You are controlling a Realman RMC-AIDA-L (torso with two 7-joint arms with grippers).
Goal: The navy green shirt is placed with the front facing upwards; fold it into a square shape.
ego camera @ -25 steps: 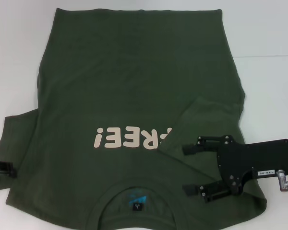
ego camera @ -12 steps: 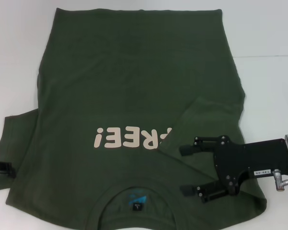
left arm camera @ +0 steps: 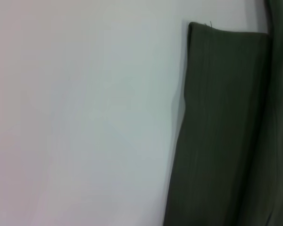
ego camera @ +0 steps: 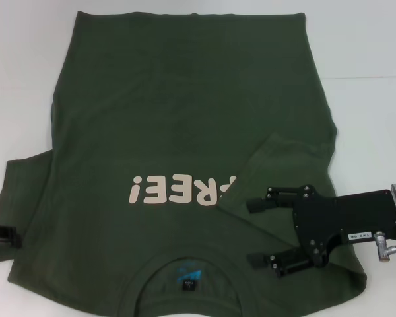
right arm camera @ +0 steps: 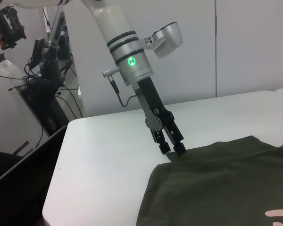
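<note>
1. Head view: the navy green shirt [ego camera: 185, 165] lies face up on the white table [ego camera: 369, 53], collar toward me, the pink print [ego camera: 183, 189] reading upside down. The sleeve on my right side [ego camera: 287, 165] is already folded in over the body. My right gripper [ego camera: 261, 234] hovers above that folded part, near the collar, its fingers spread wide with nothing between them. My left gripper [ego camera: 3, 232] shows only as a dark tip at the far edge of the other sleeve [ego camera: 26, 198], which lies flat and unfolded.

2. My judgement: the right sleeve fold looks set, so the left sleeve comes next. To do it well, I would pinch that sleeve at its outer hem, lift only enough to clear the body, carry it straight across, and lay it without dragging wrinkles into the print.

3. Left wrist view: I see a strip of the shirt's cloth [left arm camera: 221, 132] with a straight hemmed edge lying on bare white tabletop [left arm camera: 85, 117]. My own fingers do not show here.

4. Right wrist view: across the table, my left gripper [right arm camera: 172, 149] points down at the corner of the shirt [right arm camera: 217, 188], its fingers spread apart and tips touching or just above the cloth edge; they hold no fabric.

5. Surface and room: the tabletop [right arm camera: 108, 155] is smooth, white and matte. Behind it stand pale wall panels [right arm camera: 254, 47], and off to one side a rack of dark equipment and cables [right arm camera: 42, 80].
</note>
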